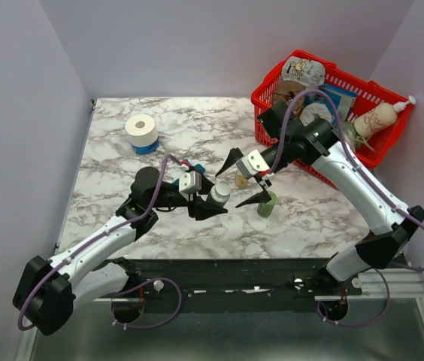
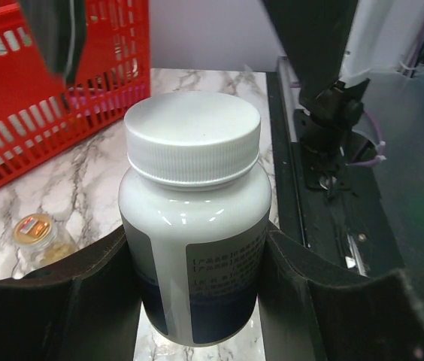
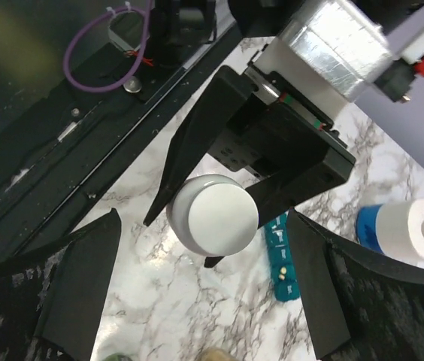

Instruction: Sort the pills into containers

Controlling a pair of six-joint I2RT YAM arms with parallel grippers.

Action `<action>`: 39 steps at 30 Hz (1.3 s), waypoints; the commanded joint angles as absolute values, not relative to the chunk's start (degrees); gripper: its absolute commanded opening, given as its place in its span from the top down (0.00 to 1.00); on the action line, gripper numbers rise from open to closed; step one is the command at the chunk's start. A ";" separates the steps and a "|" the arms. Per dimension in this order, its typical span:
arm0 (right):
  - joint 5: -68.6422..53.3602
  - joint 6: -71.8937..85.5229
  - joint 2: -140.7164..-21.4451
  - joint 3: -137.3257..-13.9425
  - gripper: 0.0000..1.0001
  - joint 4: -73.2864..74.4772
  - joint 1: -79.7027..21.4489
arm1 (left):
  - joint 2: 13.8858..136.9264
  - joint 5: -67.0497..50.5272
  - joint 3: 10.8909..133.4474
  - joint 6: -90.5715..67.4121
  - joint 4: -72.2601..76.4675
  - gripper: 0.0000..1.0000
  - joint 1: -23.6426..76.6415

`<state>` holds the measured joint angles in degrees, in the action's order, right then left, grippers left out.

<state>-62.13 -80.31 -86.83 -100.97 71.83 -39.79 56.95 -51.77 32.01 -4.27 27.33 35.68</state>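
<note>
My left gripper (image 1: 210,197) is shut on a white pill bottle (image 1: 220,194) with a white screw cap and holds it upright above the table. In the left wrist view the bottle (image 2: 193,226) sits between both jaws. My right gripper (image 1: 231,188) is open, with its jaws apart around the bottle's cap (image 3: 213,213) without touching it. The teal-blue pill organiser (image 3: 281,259) lies on the marble below, partly hidden by the left gripper. One of its compartments holds two small yellowish pills (image 3: 280,272). The organiser is mostly hidden in the top view.
A green bottle (image 1: 267,204) and a small amber jar (image 1: 240,181) stand near the right gripper. The jar also shows in the left wrist view (image 2: 35,229). A red plastic basket (image 1: 325,113) of items stands at the back right. A paper roll (image 1: 141,132) stands at the back left.
</note>
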 commanded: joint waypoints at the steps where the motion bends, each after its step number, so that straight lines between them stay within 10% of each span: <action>1: -68.47 -89.75 -89.39 -100.46 0.04 84.48 -39.81 | 58.53 -59.32 34.54 -2.55 25.75 1.00 35.42; 23: -63.55 -46.83 -87.80 -90.89 0.57 59.87 -41.13 | 56.26 -41.60 33.05 -6.32 34.88 1.00 35.68; 34: -41.47 -12.21 -87.01 -80.50 0.57 36.03 -41.13 | 58.00 -9.49 33.66 -3.51 37.53 1.00 41.13; 39: -49.10 -23.26 -87.63 -88.75 0.27 43.91 -41.05 | 57.40 -16.68 32.00 -1.15 35.26 1.00 41.04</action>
